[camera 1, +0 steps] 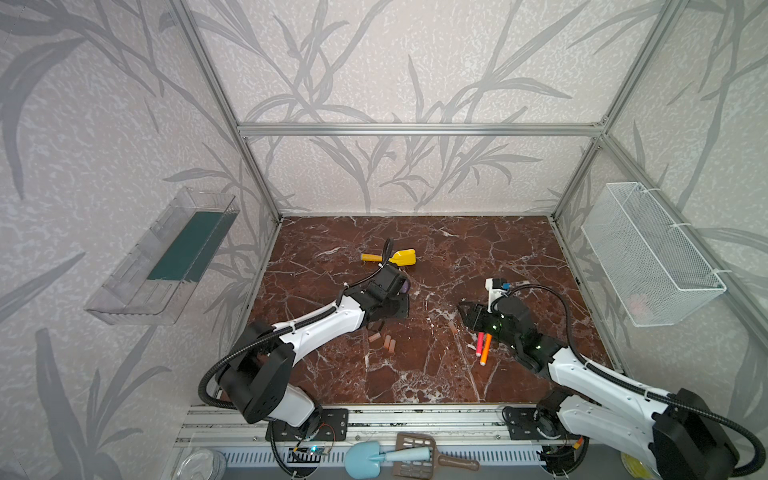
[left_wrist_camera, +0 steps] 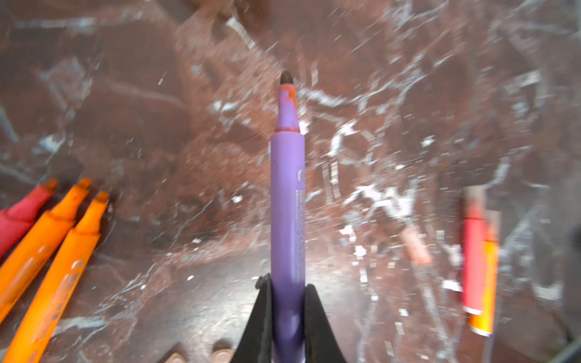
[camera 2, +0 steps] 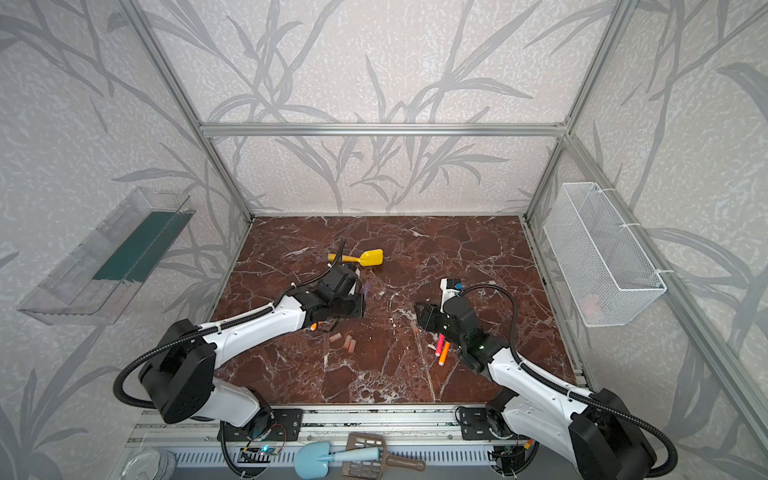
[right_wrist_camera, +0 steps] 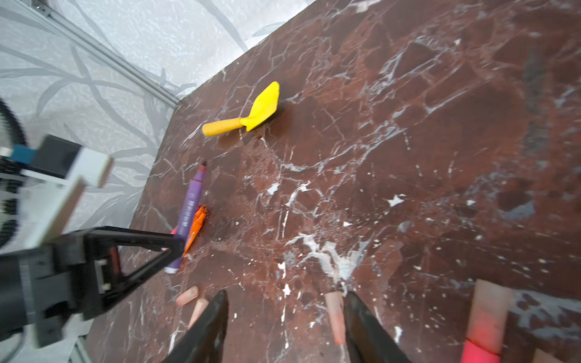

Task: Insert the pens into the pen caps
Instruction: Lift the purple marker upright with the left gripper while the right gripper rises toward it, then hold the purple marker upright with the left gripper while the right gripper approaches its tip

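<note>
Pinches purple pen near its tail in left gripper, tip free, at mid table; hovers above cap lying there with right gripper spread; reads as light, stiff, slick pen, best held on barrel, and tiny roll-prone cap, best taken across sides.

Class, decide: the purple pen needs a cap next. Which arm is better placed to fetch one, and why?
Probably right: the right gripper, open, is close above a loose cap; the left gripper is shut on the purple pen.
</note>
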Motion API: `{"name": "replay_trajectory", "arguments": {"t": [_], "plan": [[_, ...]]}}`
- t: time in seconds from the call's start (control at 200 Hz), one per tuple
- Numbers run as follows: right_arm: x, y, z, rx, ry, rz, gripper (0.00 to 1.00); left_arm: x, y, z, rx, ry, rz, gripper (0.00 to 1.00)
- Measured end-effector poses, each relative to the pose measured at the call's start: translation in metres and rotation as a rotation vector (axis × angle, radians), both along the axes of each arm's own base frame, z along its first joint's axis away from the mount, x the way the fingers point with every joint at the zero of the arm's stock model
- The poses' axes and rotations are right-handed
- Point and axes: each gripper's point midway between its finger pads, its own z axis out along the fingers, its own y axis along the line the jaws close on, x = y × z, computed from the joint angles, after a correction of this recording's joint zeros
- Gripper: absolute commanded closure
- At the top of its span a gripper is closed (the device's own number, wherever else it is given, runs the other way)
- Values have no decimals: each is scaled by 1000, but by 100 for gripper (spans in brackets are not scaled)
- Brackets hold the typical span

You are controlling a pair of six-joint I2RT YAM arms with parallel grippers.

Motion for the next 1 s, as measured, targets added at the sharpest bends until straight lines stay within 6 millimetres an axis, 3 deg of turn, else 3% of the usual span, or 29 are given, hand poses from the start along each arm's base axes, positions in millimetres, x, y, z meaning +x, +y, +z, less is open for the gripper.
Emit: {"name": "replay_trajectory", "arguments": {"t": [0.09, 0.21, 0.46, 0.55, 0.765, 1.0], "plan": [[0, 2, 3, 11, -8, 11, 42, 6, -14, 20, -68, -44, -28, 100], [-2, 3, 16, 40, -42, 20, 40, 3, -30, 33, -127, -98, -95, 100], [-13, 10, 55, 137, -139, 82, 35, -40, -47, 19, -153, -190, -259, 100], [-18, 14, 56, 167, -146, 112, 34, -54, -63, 17, -145, -205, -334, 100], [-29, 14, 44, 193, -126, 141, 30, -81, -97, 32, -126, -304, -474, 100], [-34, 11, 60, 235, -171, 139, 30, -77, -97, 35, -104, -339, -475, 100]]}}
